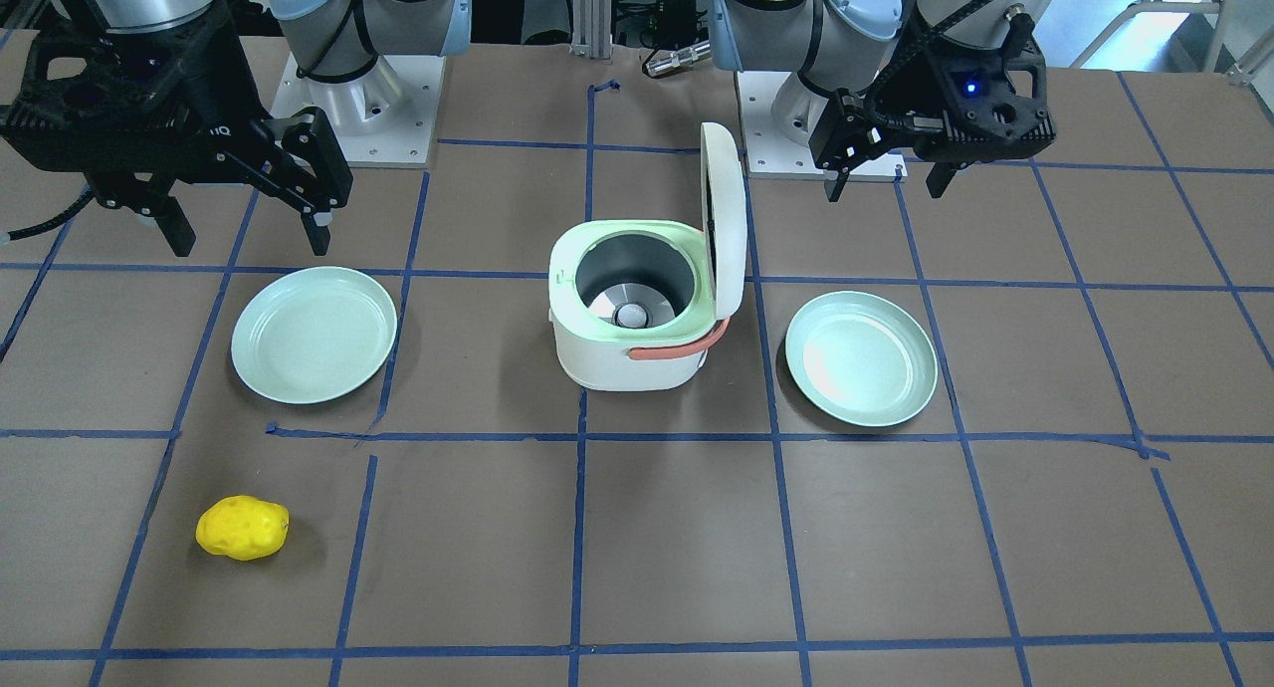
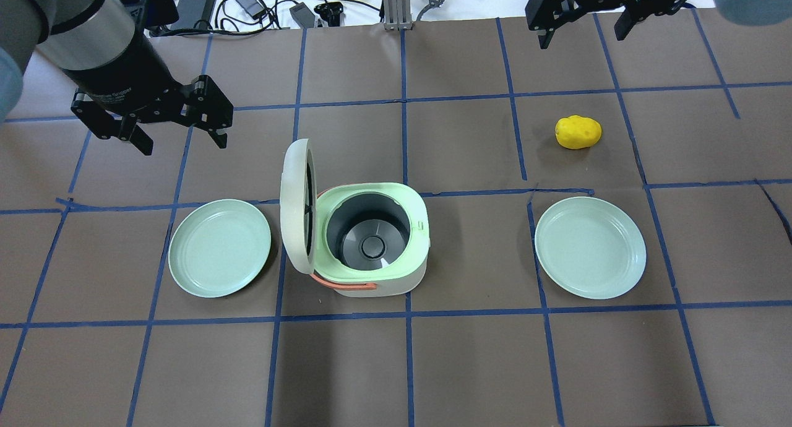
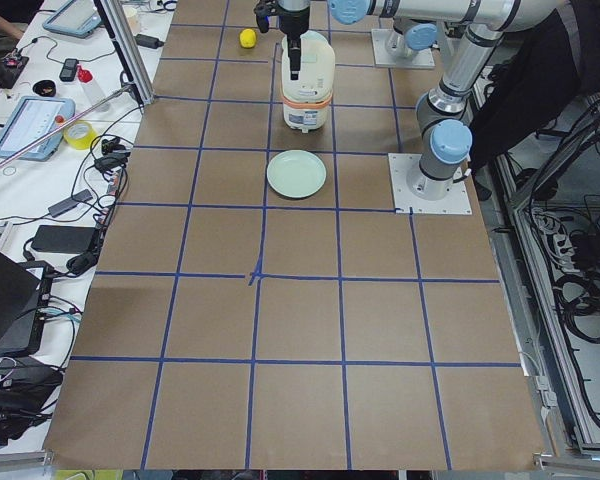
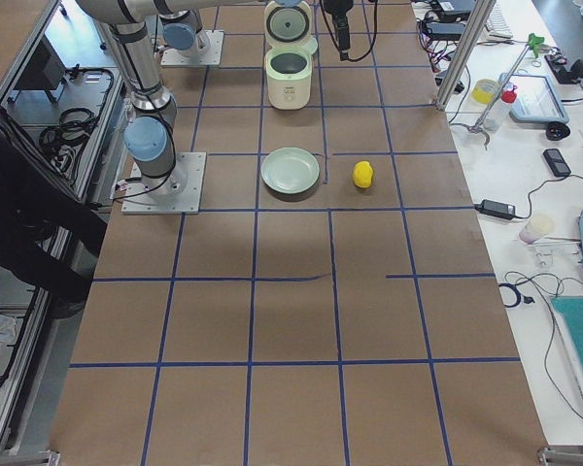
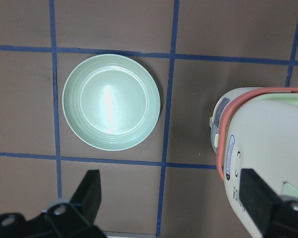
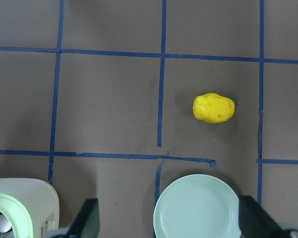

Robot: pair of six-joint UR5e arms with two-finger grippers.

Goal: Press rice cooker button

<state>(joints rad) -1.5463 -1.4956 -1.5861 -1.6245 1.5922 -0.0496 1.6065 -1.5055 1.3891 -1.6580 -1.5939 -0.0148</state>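
Note:
The white rice cooker (image 1: pixel 627 360) with a mint rim and an orange handle stands mid-table with its lid (image 1: pixel 732 219) swung upright and the grey pot empty. It also shows in the overhead view (image 2: pixel 396 278). In the left wrist view the lid's outer top faces the camera, and a pale mint pad, apparently the button (image 5: pixel 294 190), shows near its far edge. My left gripper (image 2: pixel 182 141) is open and empty, hovering above the table beside the lid, apart from it. My right gripper (image 2: pixel 583 38) is open and empty, high over the far side.
Two mint plates (image 2: pixel 219 247) (image 2: pixel 591 247) lie on either side of the cooker. A yellow potato-like toy (image 2: pixel 578 132) lies beyond the right plate. Blue tape lines grid the brown table. Cables and tools lie past the far edge.

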